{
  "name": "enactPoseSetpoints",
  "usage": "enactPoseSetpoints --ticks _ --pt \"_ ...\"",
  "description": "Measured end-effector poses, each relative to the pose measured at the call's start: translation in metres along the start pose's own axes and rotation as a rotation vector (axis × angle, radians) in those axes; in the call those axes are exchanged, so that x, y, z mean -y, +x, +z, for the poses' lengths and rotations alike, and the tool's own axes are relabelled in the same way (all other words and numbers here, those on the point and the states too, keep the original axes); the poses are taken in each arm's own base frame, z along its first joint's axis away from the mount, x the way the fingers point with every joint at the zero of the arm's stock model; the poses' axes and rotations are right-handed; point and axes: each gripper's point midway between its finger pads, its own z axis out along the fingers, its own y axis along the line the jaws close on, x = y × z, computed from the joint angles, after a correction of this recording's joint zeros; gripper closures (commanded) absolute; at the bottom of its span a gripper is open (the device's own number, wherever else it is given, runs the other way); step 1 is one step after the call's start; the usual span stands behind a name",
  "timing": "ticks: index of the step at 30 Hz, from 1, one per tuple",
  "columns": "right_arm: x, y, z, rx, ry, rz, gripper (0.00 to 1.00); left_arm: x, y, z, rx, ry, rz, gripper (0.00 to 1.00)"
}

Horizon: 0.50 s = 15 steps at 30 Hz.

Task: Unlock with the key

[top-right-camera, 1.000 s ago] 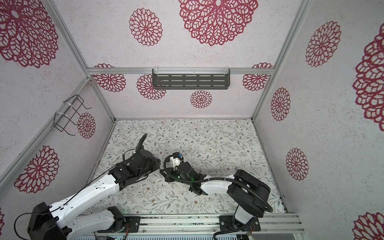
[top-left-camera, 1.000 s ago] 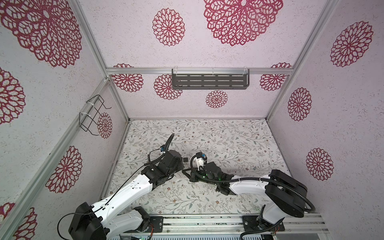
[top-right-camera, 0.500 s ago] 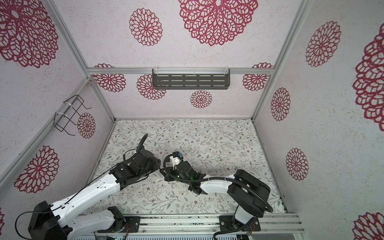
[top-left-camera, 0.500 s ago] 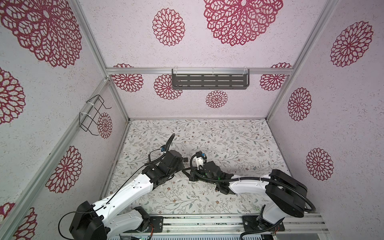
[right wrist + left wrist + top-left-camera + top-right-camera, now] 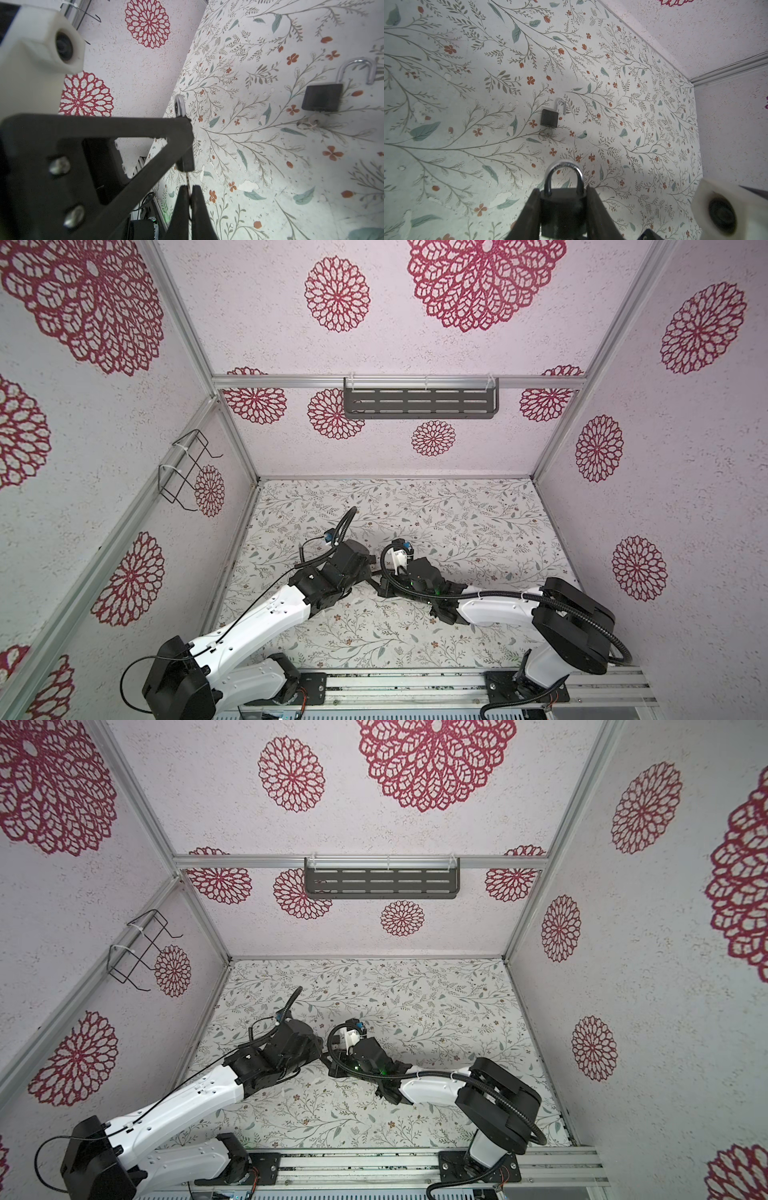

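Gripping a black padlock (image 5: 562, 216) by both flanks of its body, the left gripper (image 5: 563, 193) has its dark fingers (image 5: 531, 207) clamped on the lock, whose silver shackle (image 5: 564, 166) stands up closed between and beyond the fingertips. From the right wrist view the same lock shows edge-on, and a thin key (image 5: 187, 179) runs up to the underside of its body; how far the blade has gone in cannot be told. That key is pinched flat in the right gripper (image 5: 189, 192), whose fingers (image 5: 199, 207) are pressed together with only the metal between them. In both top views the two grippers meet nose to nose over the near middle of the floral worktop (image 5: 457, 522), the left arm (image 5: 266, 614) reaching in from the front left corner and the right arm (image 5: 494, 608) from the front right. Farther back on the worktop lies a second padlock (image 5: 549, 120), flat, apart from both grippers, its shackle sprung open and a ringed key (image 5: 547, 133) at its base. A grey slotted shelf (image 5: 419, 403) hangs on the back wall and a black wire rack (image 5: 185, 468) on the left wall, both among red rosette prints.
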Motion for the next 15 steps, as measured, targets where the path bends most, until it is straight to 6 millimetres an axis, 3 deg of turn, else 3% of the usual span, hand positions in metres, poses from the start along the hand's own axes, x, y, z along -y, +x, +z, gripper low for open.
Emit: enactPoseSetpoints --ticks 11,15 --pt "-0.0014 -0.0068 0.0009 0.006 0.005 0.003 1.0 0.0038 -0.0038 -0.0018 0.02 0.015 -0.007 1.0" --pt "-0.0049 -0.0088 0.0006 0.014 -0.01 0.0 0.9 0.0046 -0.0072 -0.0056 0.036 0.021 -0.01 1.0"
